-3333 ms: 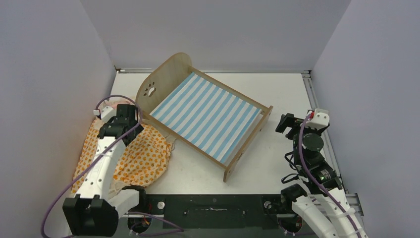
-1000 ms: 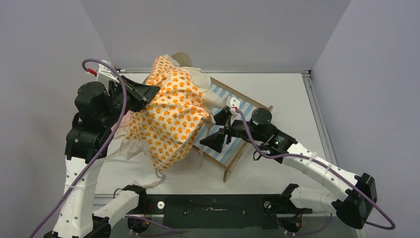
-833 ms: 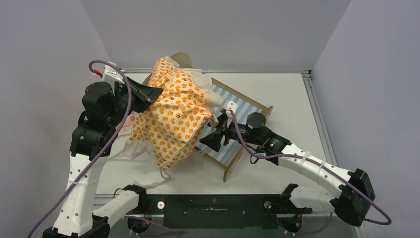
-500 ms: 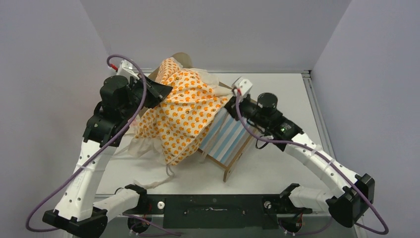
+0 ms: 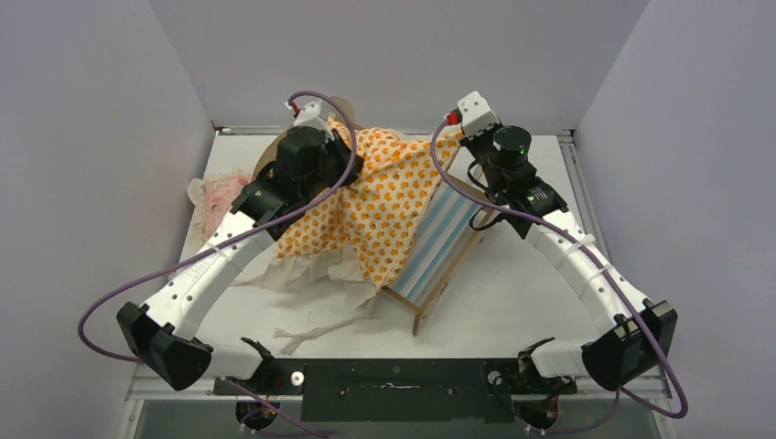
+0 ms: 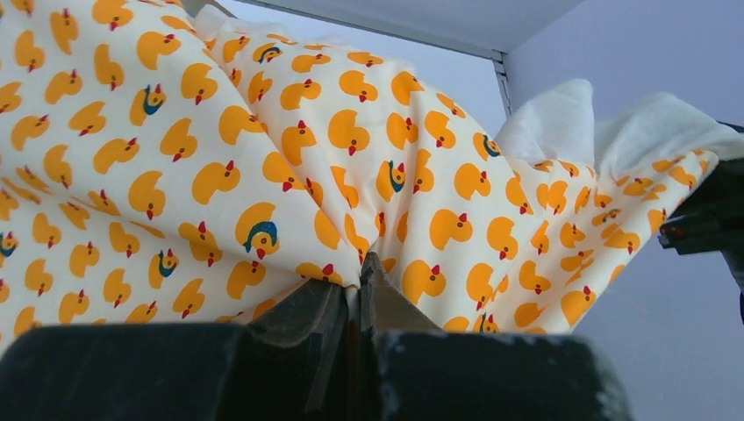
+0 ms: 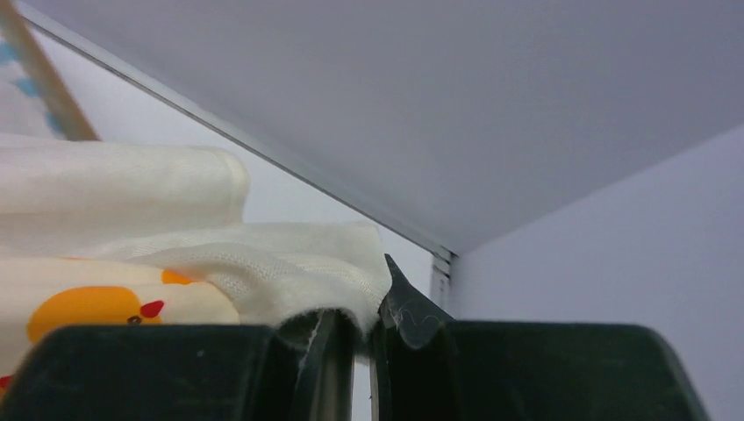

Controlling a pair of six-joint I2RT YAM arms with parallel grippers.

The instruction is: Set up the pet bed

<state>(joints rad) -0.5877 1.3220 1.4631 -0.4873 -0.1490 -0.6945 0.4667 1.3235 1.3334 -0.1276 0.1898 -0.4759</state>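
Observation:
The pet bed (image 5: 447, 240) stands at mid-table, its blue-and-white striped base and plywood footboard showing at the right. Its headboard is mostly hidden. The orange duck-print cushion (image 5: 384, 201) hangs spread over the bed between both grippers. My left gripper (image 5: 344, 152) is shut on a fold of the cushion (image 6: 219, 132), which is pinched between the jaws (image 6: 355, 274). My right gripper (image 5: 455, 139) is shut on the cushion's white ruffled edge (image 7: 237, 254) at its far right corner (image 7: 364, 307). A plywood rail (image 7: 35, 79) shows at the upper left of the right wrist view.
A pink frilled pillow (image 5: 220, 197) lies on the table left of the bed. The cushion's white ruffle and ties (image 5: 316, 331) trail on the table in front. Grey walls close in the back and both sides.
The right gripper went from open to shut on the cushion's ruffle. Both arms then swung toward the back, carrying the cushion right and spreading it over the bed. The pillow is now uncovered.

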